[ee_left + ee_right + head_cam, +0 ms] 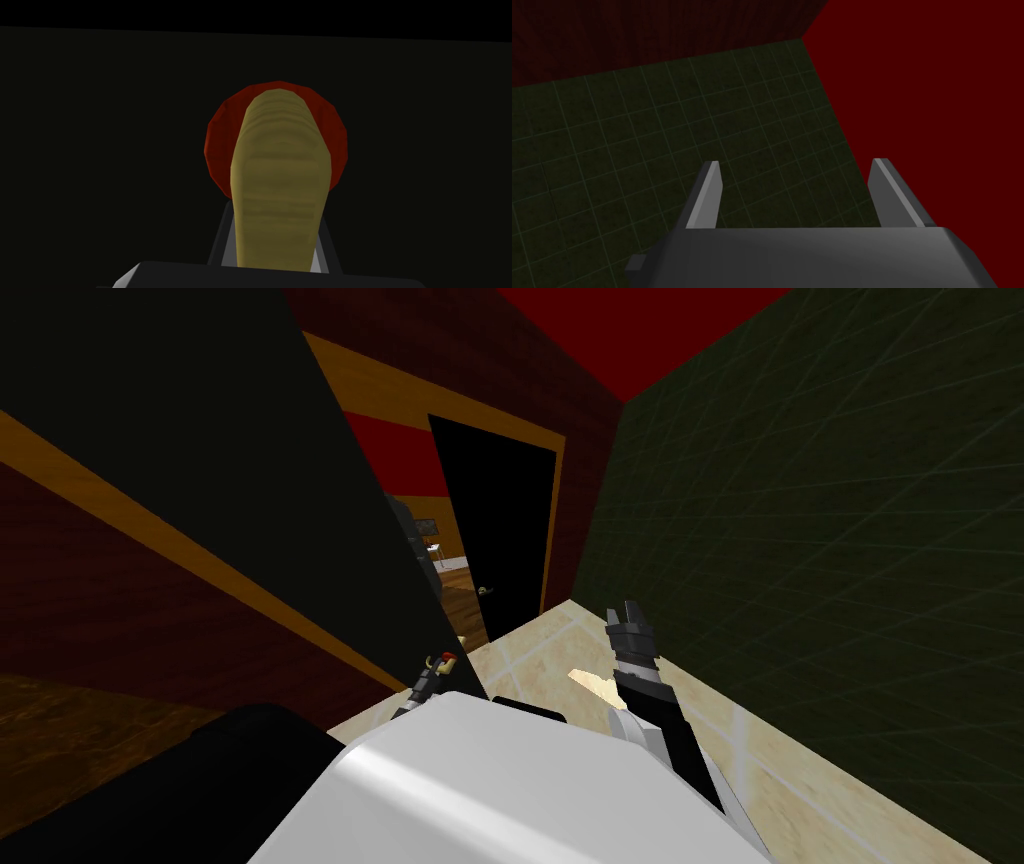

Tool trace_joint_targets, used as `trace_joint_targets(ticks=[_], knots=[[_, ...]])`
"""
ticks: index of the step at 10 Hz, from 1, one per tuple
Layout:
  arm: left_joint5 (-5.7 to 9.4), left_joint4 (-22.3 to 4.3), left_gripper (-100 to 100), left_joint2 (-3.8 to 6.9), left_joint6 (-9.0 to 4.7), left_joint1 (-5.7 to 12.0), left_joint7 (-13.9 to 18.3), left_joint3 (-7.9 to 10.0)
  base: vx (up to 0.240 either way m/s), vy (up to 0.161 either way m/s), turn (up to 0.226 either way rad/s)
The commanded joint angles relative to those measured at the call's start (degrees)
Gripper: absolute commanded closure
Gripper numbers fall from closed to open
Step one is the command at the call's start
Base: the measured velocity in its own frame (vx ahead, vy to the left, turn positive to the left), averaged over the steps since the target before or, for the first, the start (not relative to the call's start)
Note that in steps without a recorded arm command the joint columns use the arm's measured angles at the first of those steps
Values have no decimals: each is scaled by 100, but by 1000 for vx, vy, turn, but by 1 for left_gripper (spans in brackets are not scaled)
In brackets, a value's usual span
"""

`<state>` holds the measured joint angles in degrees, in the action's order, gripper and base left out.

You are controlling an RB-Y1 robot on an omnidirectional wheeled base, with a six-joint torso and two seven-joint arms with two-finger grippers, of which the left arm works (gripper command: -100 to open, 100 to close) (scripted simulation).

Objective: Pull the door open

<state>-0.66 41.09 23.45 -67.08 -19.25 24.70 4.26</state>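
Door (250, 488): dark, near-black panel on our left in head view, slanting up and away from L gripper (428, 680). Lever handle (280, 190) is olive-yellow w/ red rosette (217, 145) behind it, and sits at the panel's near edge, just above our chest. L wrist view: our fingers (222, 240) clamp the lever from both sides, door face flat behind. R gripper (797, 165) hangs over beige tile floor (560, 638), fingers spread wide, pointing at green tiled wall (637, 150). 2nd black door (500, 528) w/ orange frame farther ahead.
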Motion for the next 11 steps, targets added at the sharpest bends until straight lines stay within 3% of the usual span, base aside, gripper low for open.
trace_joint_targets(ticks=[1, 3, 4, 5, 8, 11], knots=[[47, -30, 100, -61, 126, 150, -89, -96, -240, 40, -98], [134, -83, 100, -94, 278, 364, -184, -183, -255, 55, -97], [134, -83, 100, -94, 278, 364, -184, -183, -174, 33, -50], [213, -132, 100, -125, 416, 559, -270, -262, -195, 8, -100], [277, -171, 100, -149, 527, 715, -339, -325, -167, 39, -77], [429, -264, 100, -208, 792, 1089, -503, -476, -181, 53, -119]])
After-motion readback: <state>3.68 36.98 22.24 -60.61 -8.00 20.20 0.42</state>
